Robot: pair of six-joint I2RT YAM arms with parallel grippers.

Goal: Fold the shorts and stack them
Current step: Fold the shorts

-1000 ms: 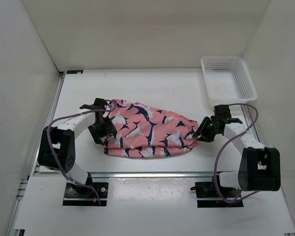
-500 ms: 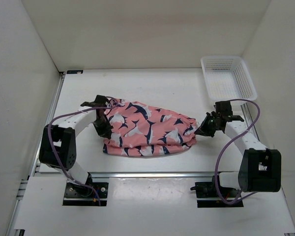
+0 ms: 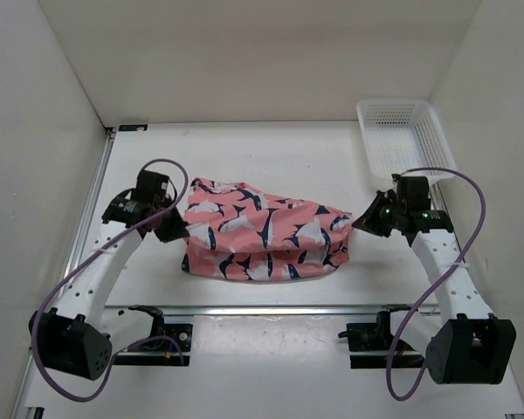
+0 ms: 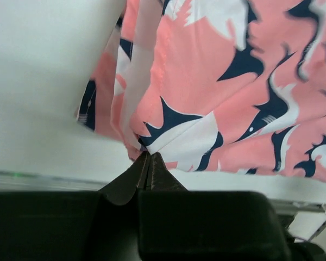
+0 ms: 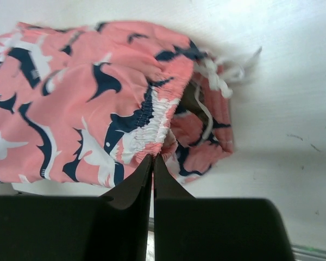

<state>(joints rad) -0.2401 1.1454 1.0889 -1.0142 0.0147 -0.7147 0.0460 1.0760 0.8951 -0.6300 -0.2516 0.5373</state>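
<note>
Where our left gripper (image 4: 149, 159) ends, we see both fingers pressed together on a pinch of cloth, the edge of the shorts (image 4: 223, 81). Ahead of those tips, the pink fabric with its navy and white fish spreads upward and to the right. Our right gripper (image 5: 152, 159) is likewise clamped tight, its tips nipping the gathered white waistband (image 5: 152, 117). A white drawstring (image 5: 220, 73) lies bunched beyond and to the right, with the bare table (image 5: 293, 109) past it. From above, the shorts span the gap between both grippers. The white mesh basket (image 3: 444, 150) sits just beyond the right one, apart from it.
</note>
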